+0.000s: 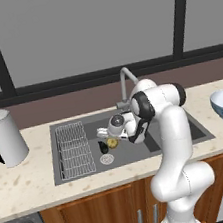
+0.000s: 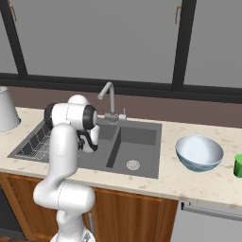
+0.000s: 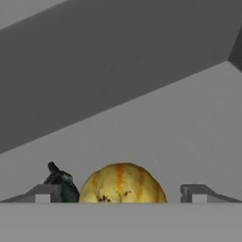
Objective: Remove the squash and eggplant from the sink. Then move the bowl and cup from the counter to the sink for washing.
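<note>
My pincer (image 3: 121,194) hangs low in the left basin of the sink (image 1: 187,130), its jaws spread wide and empty, with the squash (image 3: 122,184) sitting between the fingertips (image 3: 197,194) at the bottom centre of the hand view. The eggplant (image 3: 64,185) lies just beside the squash, at lower left. The bowl (image 2: 199,152) rests on the counter (image 2: 198,182) at the right of the right base view, the cup (image 2: 238,166) at its right edge.

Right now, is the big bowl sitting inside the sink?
No, the bowl stands on the counter to the right of the sink, outside its basins.
</note>
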Robot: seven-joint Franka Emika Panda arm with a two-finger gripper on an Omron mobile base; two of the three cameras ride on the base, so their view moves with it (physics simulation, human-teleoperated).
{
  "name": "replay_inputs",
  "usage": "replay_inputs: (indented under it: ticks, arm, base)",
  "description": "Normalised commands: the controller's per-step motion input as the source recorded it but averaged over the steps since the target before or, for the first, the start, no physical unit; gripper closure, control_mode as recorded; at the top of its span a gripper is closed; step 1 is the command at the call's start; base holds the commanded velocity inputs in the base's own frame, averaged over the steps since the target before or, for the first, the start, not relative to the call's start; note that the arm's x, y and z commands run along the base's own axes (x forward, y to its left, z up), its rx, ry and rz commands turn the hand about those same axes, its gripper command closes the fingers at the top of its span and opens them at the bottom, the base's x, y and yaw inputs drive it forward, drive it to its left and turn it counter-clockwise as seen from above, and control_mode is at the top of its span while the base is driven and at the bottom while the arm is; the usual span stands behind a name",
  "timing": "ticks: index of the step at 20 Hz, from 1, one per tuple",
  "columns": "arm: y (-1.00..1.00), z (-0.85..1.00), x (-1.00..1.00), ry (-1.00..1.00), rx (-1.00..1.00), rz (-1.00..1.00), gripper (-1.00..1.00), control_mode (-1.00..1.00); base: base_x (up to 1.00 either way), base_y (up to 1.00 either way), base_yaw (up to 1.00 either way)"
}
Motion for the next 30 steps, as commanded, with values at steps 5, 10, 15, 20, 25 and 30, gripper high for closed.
replay_inputs:
  ticks: [5,10,15,20,25,30]
  arm:
    - [0.00,0.03,-0.06,0.00,0.00,0.00,-1.00,-1.00]
    - [0.01,0.01,-0.08,0.01,0.01,0.00,-1.00,-1.00]
    - [0.03,0.01,-0.14,0.03,0.05,0.00,-1.00,-1.00]
    - [0.04,0.00,-0.07,0.05,0.02,0.00,-1.00,-1.00]
    - [0.05,-0.02,0.00,0.03,0.00,0.00,-1.00,-1.00]
    - [0.03,-0.02,0.06,0.01,0.00,0.00,-1.00,-1.00]
  base:
    - [0.00,0.00,0.00]
    - [0.00,0.00,0.00]
    - [0.00,0.00,0.00]
    - [0.00,0.00,0.00]
    - [0.00,0.00,0.00]
    - [0.00,0.00,0.00]
